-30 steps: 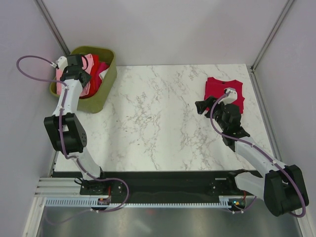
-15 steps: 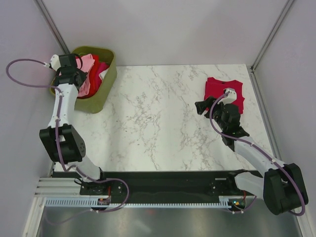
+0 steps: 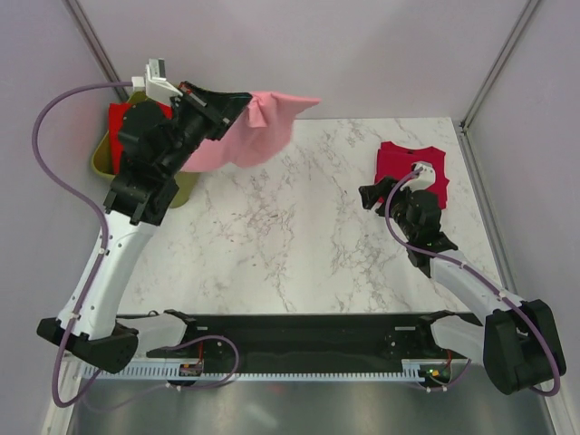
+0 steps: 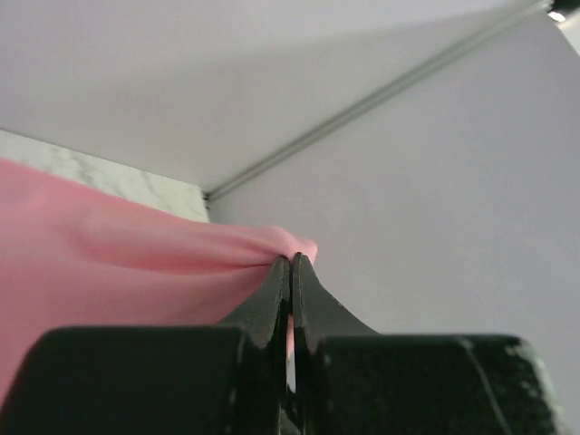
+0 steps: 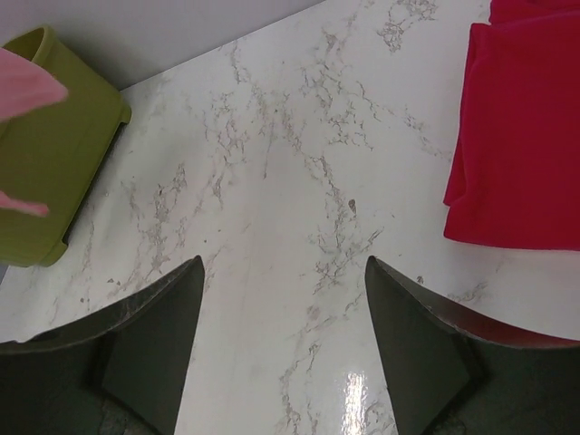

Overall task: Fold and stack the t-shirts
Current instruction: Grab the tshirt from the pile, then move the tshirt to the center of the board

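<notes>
Over the marble table (image 3: 299, 245), the right gripper (image 5: 285, 272) hangs with jaws spread wide, holding nothing, just beside a folded red shirt (image 3: 412, 172). Farther back, the left gripper (image 4: 290, 263) is pinched tight on a light pink shirt (image 3: 240, 145), which dangles in the air beside the green basket (image 5: 41, 199) at the table's far-left corner. This looks like the fetching step; next the shirt needs spreading flat on the table for folding.

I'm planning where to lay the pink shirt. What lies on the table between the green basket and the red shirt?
Nothing: there is only bare marble tabletop between the basket and the red shirt, clearest in the right wrist view.
</notes>
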`<state>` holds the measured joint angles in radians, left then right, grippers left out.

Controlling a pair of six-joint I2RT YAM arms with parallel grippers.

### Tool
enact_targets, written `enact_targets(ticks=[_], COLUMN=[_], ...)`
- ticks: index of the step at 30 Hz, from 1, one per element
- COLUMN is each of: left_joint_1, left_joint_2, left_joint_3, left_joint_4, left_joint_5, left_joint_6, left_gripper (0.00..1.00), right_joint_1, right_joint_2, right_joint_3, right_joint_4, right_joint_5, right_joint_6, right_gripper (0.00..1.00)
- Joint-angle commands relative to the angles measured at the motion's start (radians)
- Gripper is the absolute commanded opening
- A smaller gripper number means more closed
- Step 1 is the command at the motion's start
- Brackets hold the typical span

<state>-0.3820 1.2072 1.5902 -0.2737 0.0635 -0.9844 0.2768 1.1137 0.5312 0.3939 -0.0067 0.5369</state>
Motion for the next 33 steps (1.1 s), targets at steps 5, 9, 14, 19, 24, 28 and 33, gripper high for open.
enact_targets(ticks=[5, 9, 14, 19, 24, 28, 33], left_joint_1=[0.015, 0.02, 0.025, 0.02, -0.024, -0.134, -0.239], left_joint_2=[0.009, 0.02, -0.02, -0.081, -0.035, 0.078, 0.202], left_joint_3=[0.007, -0.139, -0.563, -0.737, -0.756, -0.736, -0.725], left_joint_4=[0.083, 0.068, 0.116, 0.162, 0.223, 0.379, 0.52], left_joint_5=[0.067, 0.082, -0.089, -0.24, -0.205, -0.131, -0.073], left_joint_6=[-0.115, -0.085, -0.111, 0.027, 0.186, 0.343, 0.46], left_gripper=[0.05, 0.08, 0.99, 1.0, 0.96, 0.93, 0.92], right_joint_1=[-0.002, -0.001, -0.002, -0.001, -0.002, -0.001, 0.001], right_joint_2=[-0.04, -0.054, -0.075, -0.055, 0.05, 0.101, 0.176], right_joint_3=[-0.005, -0.005, -0.013, 0.041, 0.182, 0.263, 0.293], right_joint_4=[0.016, -0.001, -0.013, -0.096, -0.375, -0.509, -0.54], right_joint_5=[0.06, 0.076, 0.091, 0.08, 0.011, -0.097, -0.2], right_joint_6=[0.012, 0.006, 0.003, -0.005, -0.025, -0.052, -0.098], right_gripper=[0.8, 0.8, 0.8, 0.77, 0.63, 0.5, 0.48])
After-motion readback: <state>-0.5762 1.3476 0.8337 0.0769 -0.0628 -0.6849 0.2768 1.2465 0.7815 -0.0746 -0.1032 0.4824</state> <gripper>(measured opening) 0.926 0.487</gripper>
